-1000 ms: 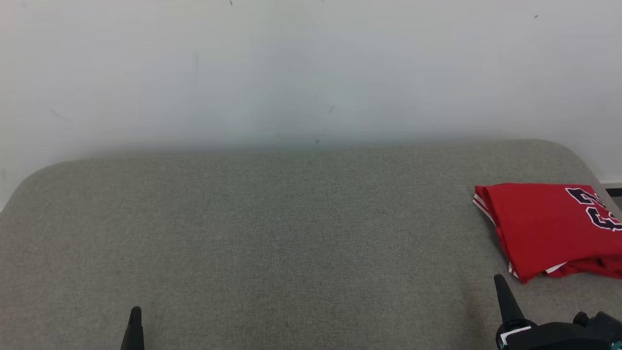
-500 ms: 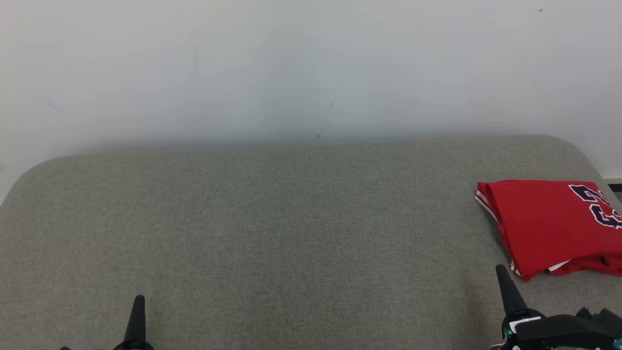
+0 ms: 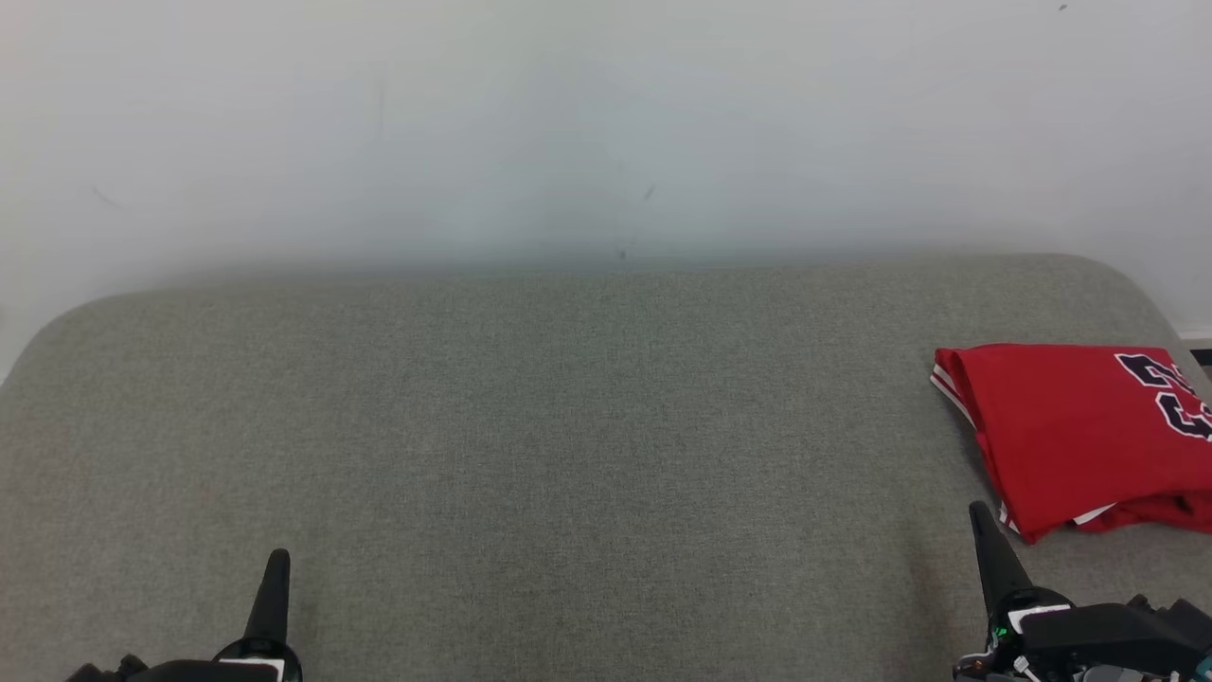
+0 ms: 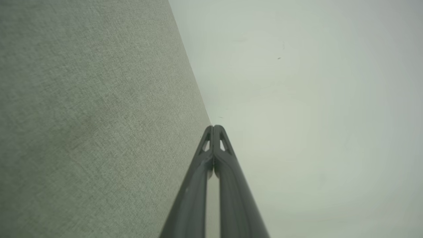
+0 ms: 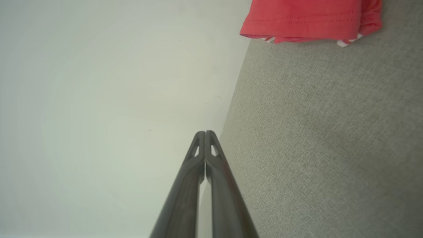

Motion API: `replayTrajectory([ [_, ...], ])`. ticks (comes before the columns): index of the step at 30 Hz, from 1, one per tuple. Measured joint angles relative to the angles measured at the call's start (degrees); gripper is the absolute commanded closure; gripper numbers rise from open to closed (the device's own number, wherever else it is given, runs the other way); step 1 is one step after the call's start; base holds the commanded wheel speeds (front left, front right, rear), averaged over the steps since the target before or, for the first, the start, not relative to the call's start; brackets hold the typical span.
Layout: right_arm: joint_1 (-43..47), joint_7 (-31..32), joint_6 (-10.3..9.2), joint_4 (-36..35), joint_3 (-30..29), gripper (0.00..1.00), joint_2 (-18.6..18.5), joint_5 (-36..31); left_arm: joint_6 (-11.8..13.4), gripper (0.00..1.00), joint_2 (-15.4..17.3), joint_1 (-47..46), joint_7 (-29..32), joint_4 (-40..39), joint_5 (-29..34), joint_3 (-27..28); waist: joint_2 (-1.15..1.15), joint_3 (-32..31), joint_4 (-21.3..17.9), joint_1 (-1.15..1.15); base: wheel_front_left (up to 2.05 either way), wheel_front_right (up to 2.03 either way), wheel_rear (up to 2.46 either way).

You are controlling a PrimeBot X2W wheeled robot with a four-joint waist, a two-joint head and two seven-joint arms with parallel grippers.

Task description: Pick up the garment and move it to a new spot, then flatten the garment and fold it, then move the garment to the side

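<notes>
The garment (image 3: pixel 1070 426) is a red jersey with dark lettering and white-striped trim, lying folded at the right edge of the grey cushion (image 3: pixel 568 426); its hem shows at the top of the right wrist view (image 5: pixel 310 19). My right gripper (image 3: pixel 978 514) is shut and empty, its tip just left of the jersey's near corner, apart from it. In its own view the right gripper (image 5: pixel 205 133) has its fingertips pressed together. My left gripper (image 3: pixel 277 557) is shut and empty at the lower left, far from the jersey, fingertips touching in its own view (image 4: pixel 213 127).
A pale wall (image 3: pixel 606 123) stands right behind the grey cushion's far edge. The cushion's rounded corners show at far left (image 3: pixel 57 332) and far right (image 3: pixel 1127 284). A dark strip of floor or skirting (image 3: pixel 1201 358) lies past the right edge.
The head camera has tilted, so both grippers show more of themselves at the bottom. The jersey lies as before. Both grippers stay shut.
</notes>
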Motion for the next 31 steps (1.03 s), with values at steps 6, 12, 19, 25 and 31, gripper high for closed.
replayTrajectory([
  [6, -0.25, 0.38, -0.03, 0.01, -0.14, 1.0, 0.0, 2.64, 0.0, 1.0, -0.01, -0.41, 0.66, -0.11, -2.78, -0.1, 0.0, 0.37, 0.06, 0.0, 0.0, 0.0, 0.0],
  [12, -0.7, 0.63, -0.03, 0.03, -0.29, 1.0, 0.0, 5.34, -0.01, 1.0, -0.02, -1.29, 1.27, -0.23, -5.36, -0.15, 0.0, 0.74, 0.11, 0.0, 0.0, 0.0, 0.0],
  [19, -1.25, 0.87, -0.03, 0.02, -0.46, 1.0, -0.01, 8.4, -0.01, 1.0, -0.03, -1.72, 2.18, -0.29, -7.98, -0.22, 0.0, 1.18, 0.18, 0.0, 0.0, 0.0, 0.0],
  [25, -1.53, 1.13, -0.04, 0.02, -0.59, 1.0, -0.01, 10.89, -0.27, 1.0, -0.04, -2.43, 2.71, -0.38, -10.36, -0.29, 0.0, 1.55, 0.23, 0.0, 0.0, 0.0, 0.0],
  [31, -1.96, 1.33, -0.03, -0.01, -0.7, 1.0, -0.02, 12.68, -0.27, 1.0, -0.05, -2.76, 3.19, -0.41, -12.3, -0.36, 0.0, 1.86, 0.28, 0.0, 0.0, 0.0, 0.0],
])
